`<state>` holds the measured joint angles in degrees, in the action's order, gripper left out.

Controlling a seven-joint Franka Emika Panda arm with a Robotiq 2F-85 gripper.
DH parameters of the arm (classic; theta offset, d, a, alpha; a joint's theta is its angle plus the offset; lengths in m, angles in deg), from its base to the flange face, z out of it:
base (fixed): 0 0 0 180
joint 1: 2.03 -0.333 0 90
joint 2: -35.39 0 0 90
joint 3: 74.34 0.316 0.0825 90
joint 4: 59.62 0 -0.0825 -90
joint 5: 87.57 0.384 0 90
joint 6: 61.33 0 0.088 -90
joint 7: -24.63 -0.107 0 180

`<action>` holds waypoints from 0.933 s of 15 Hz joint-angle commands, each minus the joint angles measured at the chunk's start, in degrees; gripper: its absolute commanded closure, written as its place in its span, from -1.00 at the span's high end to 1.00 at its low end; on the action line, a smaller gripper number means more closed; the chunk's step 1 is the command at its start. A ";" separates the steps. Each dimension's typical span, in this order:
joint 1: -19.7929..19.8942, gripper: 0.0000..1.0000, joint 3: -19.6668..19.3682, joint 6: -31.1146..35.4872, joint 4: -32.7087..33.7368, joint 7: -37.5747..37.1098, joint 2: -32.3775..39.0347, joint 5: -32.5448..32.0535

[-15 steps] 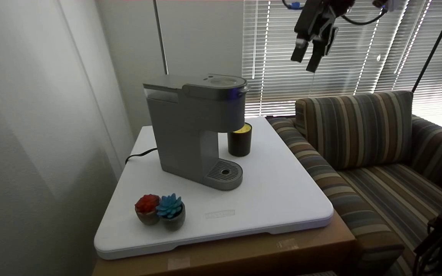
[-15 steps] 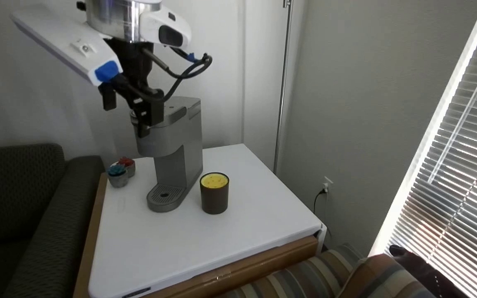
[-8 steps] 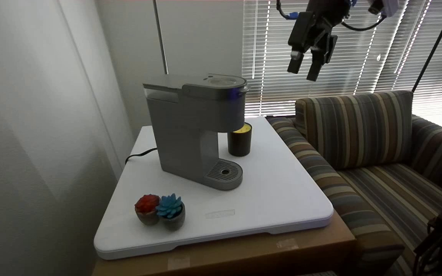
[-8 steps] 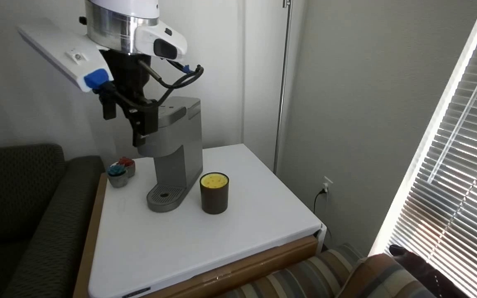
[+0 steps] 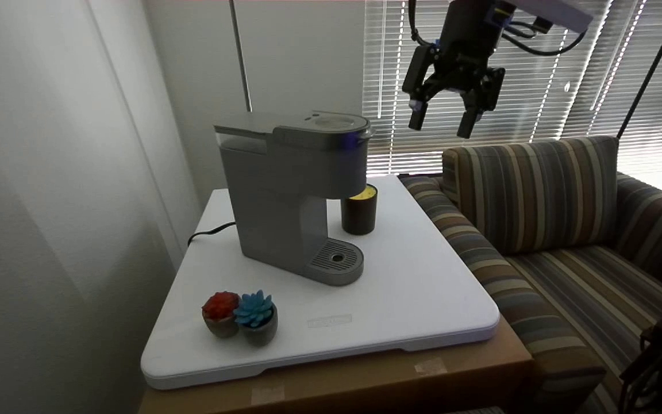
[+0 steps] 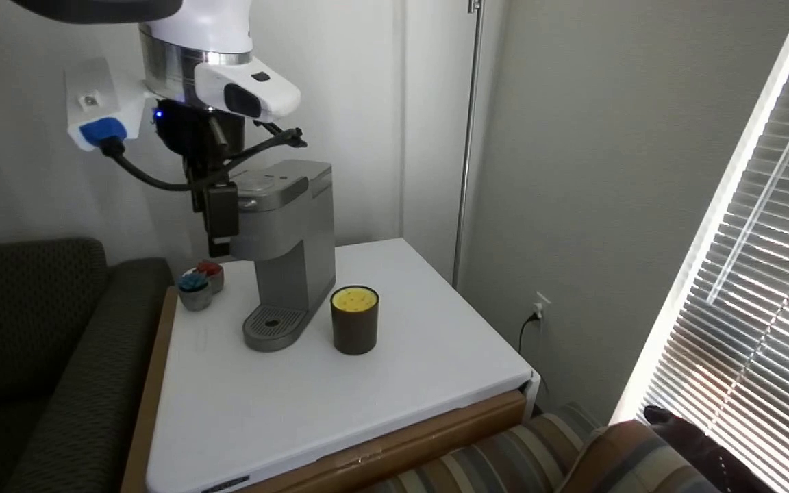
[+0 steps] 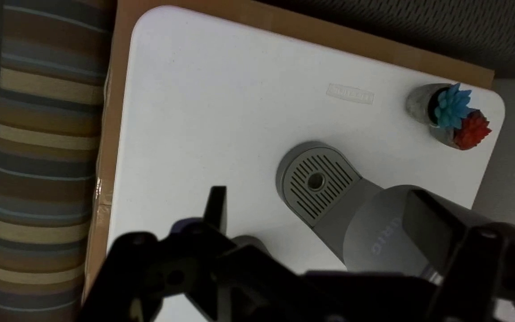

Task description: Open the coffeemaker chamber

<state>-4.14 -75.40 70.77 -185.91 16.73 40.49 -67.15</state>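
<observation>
Room lies above lid [image 5: 326,127]; cup [image 6: 355,325] flanks coffeemaker [image 6: 286,236].

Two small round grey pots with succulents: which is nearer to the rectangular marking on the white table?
The grey pot with the blue succulent; the grey pot with the red succulent sits farther from the rectangular marking.

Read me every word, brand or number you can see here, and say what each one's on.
"URIG": on the grey coffee maker in the wrist view; anything before those letters is hidden.
Label on the white table: too faint to read.
Dark strip on the table's edge in an exterior view: too small to read.
No numbers can be read.
</observation>
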 commanded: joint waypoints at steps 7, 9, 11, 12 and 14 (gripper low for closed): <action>-0.68 1.00 1.93 5.37 0.55 -13.98 3.35 -0.34; -0.84 0.69 2.34 6.90 0.49 -15.61 4.46 1.50; -0.89 0.32 2.49 8.73 0.16 -16.62 5.21 2.69; -0.87 0.19 2.51 9.73 -0.06 -17.07 5.42 3.30; -0.91 -0.08 2.50 11.33 -0.27 -17.89 5.91 4.26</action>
<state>-5.32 -73.20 79.36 -185.85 -0.08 45.52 -64.70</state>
